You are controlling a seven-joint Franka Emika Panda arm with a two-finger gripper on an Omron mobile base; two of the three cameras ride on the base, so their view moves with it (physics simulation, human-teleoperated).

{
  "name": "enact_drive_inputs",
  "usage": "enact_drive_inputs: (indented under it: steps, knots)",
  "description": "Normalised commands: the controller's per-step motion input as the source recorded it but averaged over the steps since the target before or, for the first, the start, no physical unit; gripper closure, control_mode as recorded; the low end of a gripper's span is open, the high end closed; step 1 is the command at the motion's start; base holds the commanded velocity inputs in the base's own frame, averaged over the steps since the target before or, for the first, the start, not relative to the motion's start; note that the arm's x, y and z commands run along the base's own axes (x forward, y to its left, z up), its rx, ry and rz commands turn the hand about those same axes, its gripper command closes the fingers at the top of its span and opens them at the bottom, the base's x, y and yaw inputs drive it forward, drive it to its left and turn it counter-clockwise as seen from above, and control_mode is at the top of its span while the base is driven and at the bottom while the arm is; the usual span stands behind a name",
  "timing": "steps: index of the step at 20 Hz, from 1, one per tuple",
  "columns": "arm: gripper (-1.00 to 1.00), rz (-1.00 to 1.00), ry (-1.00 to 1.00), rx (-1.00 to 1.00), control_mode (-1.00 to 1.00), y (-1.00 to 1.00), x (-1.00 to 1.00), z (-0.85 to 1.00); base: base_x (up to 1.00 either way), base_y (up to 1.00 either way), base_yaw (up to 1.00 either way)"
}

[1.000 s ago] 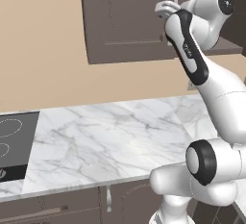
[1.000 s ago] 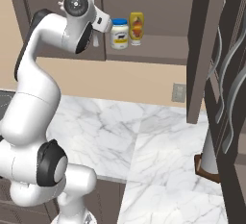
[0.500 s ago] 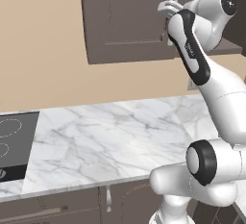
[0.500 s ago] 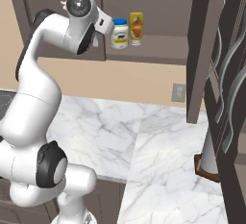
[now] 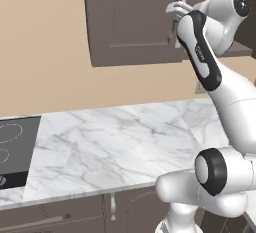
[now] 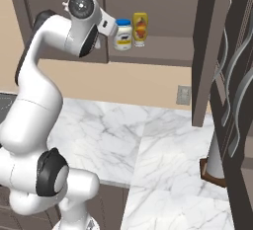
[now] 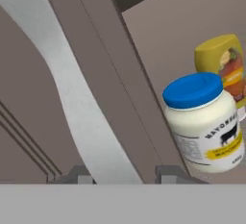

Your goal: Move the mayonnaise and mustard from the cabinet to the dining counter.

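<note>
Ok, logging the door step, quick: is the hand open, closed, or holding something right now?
Hand: its fingers straddle the cabinet door's silver handle; whether they are clamped on it cannot be told.

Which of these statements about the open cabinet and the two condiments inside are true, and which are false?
1. The mayonnaise jar has a blue lid. True.
2. The mustard bottle lies on the marble worktop. False: it stands on the cabinet shelf beside the jar.
3. The tool holds the mayonnaise jar. False: in the hand view its tips straddle the curved silver door handle.
4. A black cooktop sits at the left of the marble worktop. True.
</note>
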Motion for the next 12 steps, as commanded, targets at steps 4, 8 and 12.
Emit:
enact_drive_inputs:
  steps: [4, 8, 12]
  knots:
    - [1.00, -0.03, -0.17, 0.00, -1.00, 0.00, -1.00, 0.00, 0.00, 0.00, 0.00]
    - [1.00, -0.13, -0.32, 0.00, -1.00, -0.13, -1.00, 0.00, 0.00, 0.00, 0.00]
    - [1.00, -0.19, -0.30, 0.00, -1.00, -0.25, -1.00, 0.01, 0.00, 0.00, 0.00]
